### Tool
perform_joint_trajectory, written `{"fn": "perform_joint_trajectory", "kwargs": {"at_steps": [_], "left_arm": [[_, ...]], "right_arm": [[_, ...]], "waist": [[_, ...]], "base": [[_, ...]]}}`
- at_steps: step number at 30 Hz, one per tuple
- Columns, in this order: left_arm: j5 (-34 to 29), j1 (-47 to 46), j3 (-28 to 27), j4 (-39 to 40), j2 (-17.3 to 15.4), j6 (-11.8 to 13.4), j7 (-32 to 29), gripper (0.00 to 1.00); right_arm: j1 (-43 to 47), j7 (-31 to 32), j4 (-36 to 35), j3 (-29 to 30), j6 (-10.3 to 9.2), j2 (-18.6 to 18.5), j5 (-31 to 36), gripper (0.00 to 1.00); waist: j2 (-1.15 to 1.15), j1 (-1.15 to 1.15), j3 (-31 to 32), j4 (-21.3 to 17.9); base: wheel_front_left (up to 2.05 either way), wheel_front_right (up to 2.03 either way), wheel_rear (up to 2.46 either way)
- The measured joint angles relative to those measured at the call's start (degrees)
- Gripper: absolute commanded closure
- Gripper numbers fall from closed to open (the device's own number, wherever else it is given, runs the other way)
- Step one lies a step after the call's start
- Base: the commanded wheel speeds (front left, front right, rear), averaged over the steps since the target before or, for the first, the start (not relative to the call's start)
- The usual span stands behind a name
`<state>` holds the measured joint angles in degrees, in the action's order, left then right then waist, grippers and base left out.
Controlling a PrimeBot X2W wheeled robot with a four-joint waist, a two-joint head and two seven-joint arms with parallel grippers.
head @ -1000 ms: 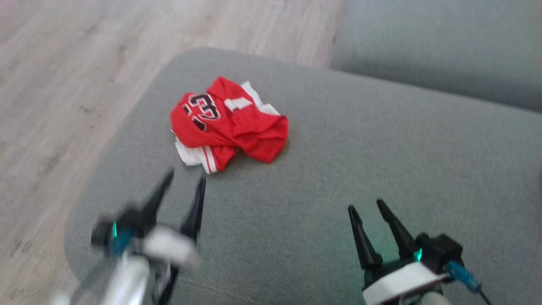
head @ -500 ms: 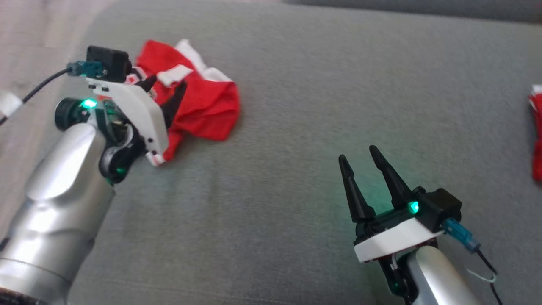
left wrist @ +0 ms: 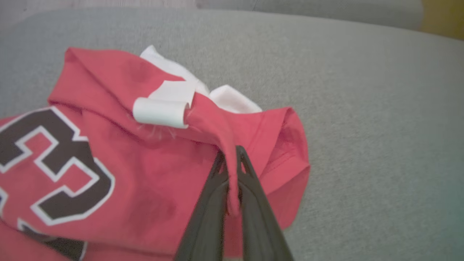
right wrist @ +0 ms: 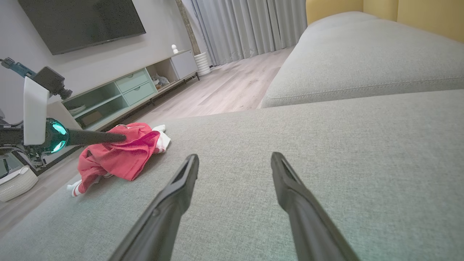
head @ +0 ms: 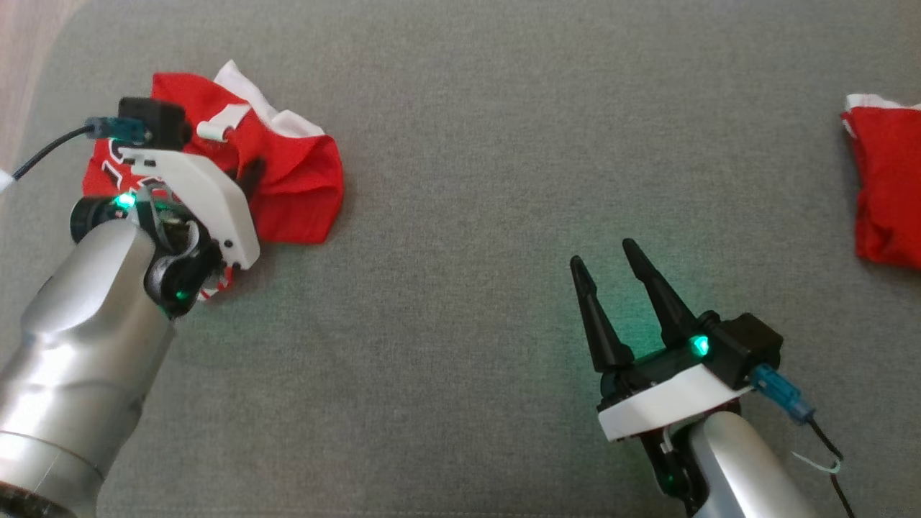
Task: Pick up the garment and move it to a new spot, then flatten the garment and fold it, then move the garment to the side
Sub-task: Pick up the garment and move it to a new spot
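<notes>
The garment (head: 295, 187) is a crumpled red jersey with white trim and a dark number, lying at the left end of the grey sofa cushion (head: 468, 144). My left gripper (head: 248, 173) reaches over it from the near left. In the left wrist view the left gripper (left wrist: 230, 154) is shut on a raised fold of the garment (left wrist: 137, 181) near a white tag. My right gripper (head: 606, 255) stands open above bare cushion at the lower right, well apart from the garment. The right wrist view shows the right gripper (right wrist: 235, 156) open, with the garment (right wrist: 119, 156) and left gripper (right wrist: 121, 137) far left.
A second red cloth (head: 885, 194) lies at the cushion's right edge. Wooden floor (head: 21, 43) begins just past the garment's left side. A further sofa cushion (right wrist: 362, 61), a low TV cabinet (right wrist: 119, 94) and a white basket (right wrist: 14, 183) stand around.
The camera has tilted down and turned. My left gripper has gone forward onto the garment and shut on a fold of it. The right gripper has stayed open but moved a little.
</notes>
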<state>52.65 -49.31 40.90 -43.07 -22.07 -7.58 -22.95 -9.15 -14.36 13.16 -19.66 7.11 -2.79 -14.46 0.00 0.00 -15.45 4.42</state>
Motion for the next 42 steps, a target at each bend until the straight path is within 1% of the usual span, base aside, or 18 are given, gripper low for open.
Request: {"fn": "perform_joint_trajectory", "kwargs": {"at_steps": [4, 7, 10, 14, 18, 26, 29, 33, 34, 36, 37, 38, 39, 40, 42], "left_arm": [[2.1, -1.1, 0.2, 1.4, 0.2, 0.0, 5.7, 1.00], [2.4, -2.7, 0.3, 3.5, 0.5, 0.0, 12.2, 1.00], [3.5, -4.6, 0.8, 6.2, 1.5, 0.0, 17.8, 1.00], [4.2, -6.6, 2.6, 10.4, 2.7, 0.0, 22.5, 1.00], [5.1, -7.7, 5.6, 14.9, 3.2, 0.0, 23.8, 1.00], [6.0, -10.3, 9.3, 21.4, 3.7, 0.0, 23.2, 1.00], [6.4, -10.3, 10.0, 21.9, 5.4, 0.0, 23.3, 1.00], [6.3, -10.4, 11.3, 21.9, 9.5, 0.0, 24.7, 1.00], [6.3, -10.4, 11.3, 21.9, 9.5, 0.0, 24.7, 1.00], [5.8, -10.9, 12.6, 21.9, 11.9, 0.0, 25.7, 1.00], [5.5, -11.2, 13.3, 21.8, 12.8, 0.0, 26.1, 0.89], [4.9, -11.6, 13.8, 21.7, 13.8, 0.0, 26.8, 0.35], [4.6, -11.8, 14.1, 21.3, 14.6, 0.0, 27.7, 0.00], [4.6, -11.8, 14.3, 20.6, 15.4, 0.0, 28.2, 0.00], [4.4, -11.8, 15.1, 19.1, 15.8, 0.0, 28.2, 0.00]], "right_arm": [[0.0, 0.0, 0.6, -0.6, 0.00, 0.0, -0.1, 0.00], [0.1, 0.0, 0.7, -0.8, 0.00, 0.0, -0.2, 0.00], [0.5, 0.0, 0.8, -0.9, 0.00, 0.0, -0.8, 0.00], [0.9, 0.0, 0.9, -1.2, 0.00, 0.0, -1.4, 0.00], [2.1, 0.0, 0.7, -1.5, 0.00, 0.0, -2.4, 0.00], [2.7, 0.0, -0.3, -2.9, 0.00, 0.0, -4.5, 0.00], [2.6, 0.0, -0.7, -3.9, 0.00, 0.0, -5.2, 0.00], [2.2, 0.0, -1.3, -5.5, 0.00, 0.0, -5.2, 0.00], [2.2, 0.0, -1.3, -5.5, 0.00, 0.0, -5.2, 0.00], [1.6, 0.0, -1.4, -6.0, 0.00, 0.0, -5.7, 0.00], [1.3, 0.0, -1.5, -6.0, 0.00, 0.0, -5.7, 0.00], [1.1, 0.0, -1.5, -6.0, 0.00, 0.0, -5.7, 0.00], [1.0, 0.0, -1.5, -6.0, 0.00, 0.0, -5.7, 0.00], [0.9, 0.0, -1.5, -6.0, 0.00, 0.0, -5.7, 0.00], [0.8, 0.0, -1.5, -6.0, 0.00, 0.0, -5.7, 0.00]], "waist": [[0.00, 0.00, 1.8, -0.4], [0.00, 0.00, 3.4, -0.9], [0.00, -0.01, 5.2, -1.4], [0.00, -0.01, 7.4, -2.6], [0.00, -0.01, 8.8, -4.5], [0.00, 0.00, 9.0, -9.1], [0.00, 0.00, 8.4, -11.0], [0.00, 0.00, 7.2, -13.4], [0.00, 0.00, 7.2, -13.4], [0.00, 0.01, 6.5, -14.5], [0.00, 0.01, 6.1, -15.0], [0.00, 0.01, 5.7, -15.4], [0.00, 0.01, 5.4, -15.7], [0.00, 0.01, 5.1, -16.0], [0.00, 0.01, 4.7, -16.4]], "base": [[0.00, 0.00, 0.00], [0.00, 0.00, 0.00], [0.00, 0.00, 0.00], [0.00, 0.00, 0.00], [0.00, 0.00, 0.00], [0.00, 0.00, 0.00], [0.00, 0.00, 0.00], [0.00, 0.00, 0.00], [0.00, 0.00, 0.00], [0.00, 0.00, 0.00], [0.00, 0.00, 0.00], [0.00, 0.00, 0.00], [0.00, 0.00, 0.00], [0.00, 0.00, 0.00], [0.00, 0.00, 0.00]]}}
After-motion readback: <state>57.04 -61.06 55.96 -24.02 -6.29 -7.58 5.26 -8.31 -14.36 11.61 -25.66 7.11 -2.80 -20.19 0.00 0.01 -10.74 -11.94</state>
